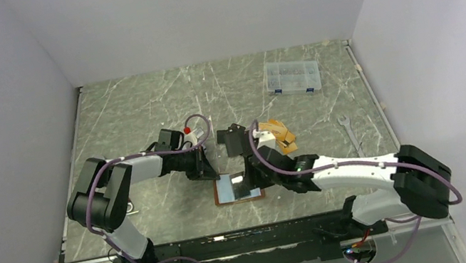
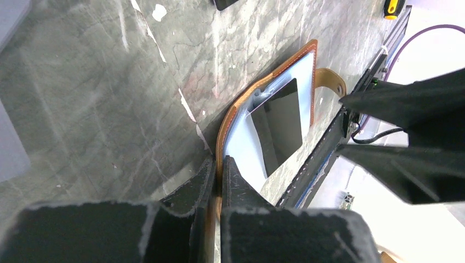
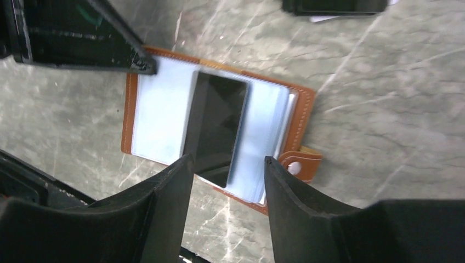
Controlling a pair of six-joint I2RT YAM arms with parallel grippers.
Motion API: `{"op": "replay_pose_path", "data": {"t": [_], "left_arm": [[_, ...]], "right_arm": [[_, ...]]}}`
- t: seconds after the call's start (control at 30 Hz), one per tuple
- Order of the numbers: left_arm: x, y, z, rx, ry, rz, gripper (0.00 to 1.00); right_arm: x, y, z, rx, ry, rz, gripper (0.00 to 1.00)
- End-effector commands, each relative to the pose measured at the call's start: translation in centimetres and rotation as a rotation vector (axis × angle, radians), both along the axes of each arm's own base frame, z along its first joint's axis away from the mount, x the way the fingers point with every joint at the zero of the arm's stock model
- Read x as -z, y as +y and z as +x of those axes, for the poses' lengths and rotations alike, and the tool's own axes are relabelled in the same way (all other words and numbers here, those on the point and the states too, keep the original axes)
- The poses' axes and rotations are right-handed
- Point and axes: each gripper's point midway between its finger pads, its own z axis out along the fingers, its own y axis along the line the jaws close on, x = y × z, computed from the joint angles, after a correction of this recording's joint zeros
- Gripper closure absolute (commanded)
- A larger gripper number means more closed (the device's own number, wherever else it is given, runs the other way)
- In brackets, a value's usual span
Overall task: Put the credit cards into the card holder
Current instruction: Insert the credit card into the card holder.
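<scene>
- Nearest, along the table's front edge, the black metal mounting rail (image 1: 249, 241) carries both arm bases, so each arm reaches forward over the work.
- Just beyond it, the tan-brown leather card holder (image 3: 159, 115) lies opened flat on the grey marbled table (image 1: 138, 105). Its clear inner sleeves face up and its snap tab (image 3: 299, 164) is folded out to one side.
- At its far left corner, the left gripper (image 2: 219, 167) has its jaws pressed together on the stitched leather rim. This seems meant to pin the holder so it cannot slide while a card goes in.
- Over the holder's middle, a glossy black plastic card (image 3: 216, 120) rests on the sleeves. Whether its far end sits inside a pocket I cannot tell.
- At the card's near end hovers the right gripper (image 3: 227, 164), jaws spread to either side and not pinching it, probably placed to push it home.
- Farther back, a pile of black cards (image 1: 231, 137) and a pile of orange-gold cards (image 1: 280, 136) lie within reach, not yet loaded.
- To their right, a silver wrench (image 1: 349, 131) and, farther back, a clear plastic compartment box (image 1: 291, 78) sit well apart from the work.
</scene>
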Motion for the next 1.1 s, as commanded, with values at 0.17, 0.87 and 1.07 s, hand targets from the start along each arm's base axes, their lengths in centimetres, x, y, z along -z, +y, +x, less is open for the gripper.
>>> {"op": "replay_pose_path", "data": {"t": [0.17, 0.87, 1.07], "left_arm": [[-0.2, 0.0, 0.6, 0.006, -0.056, 0.006, 0.94], [0.0, 0.2, 0.7, 0.003, -0.056, 0.020, 0.92], [-0.1, 0.2, 0.7, 0.003, -0.058, 0.020, 0.92]], "right_arm": [[-1.2, -0.7, 1.7, 0.029, -0.008, 0.089, 0.63], [2.4, 1.5, 0.5, -0.008, 0.098, 0.155, 0.69], [2.3, 1.8, 0.8, -0.016, 0.086, 0.143, 0.73]]}}
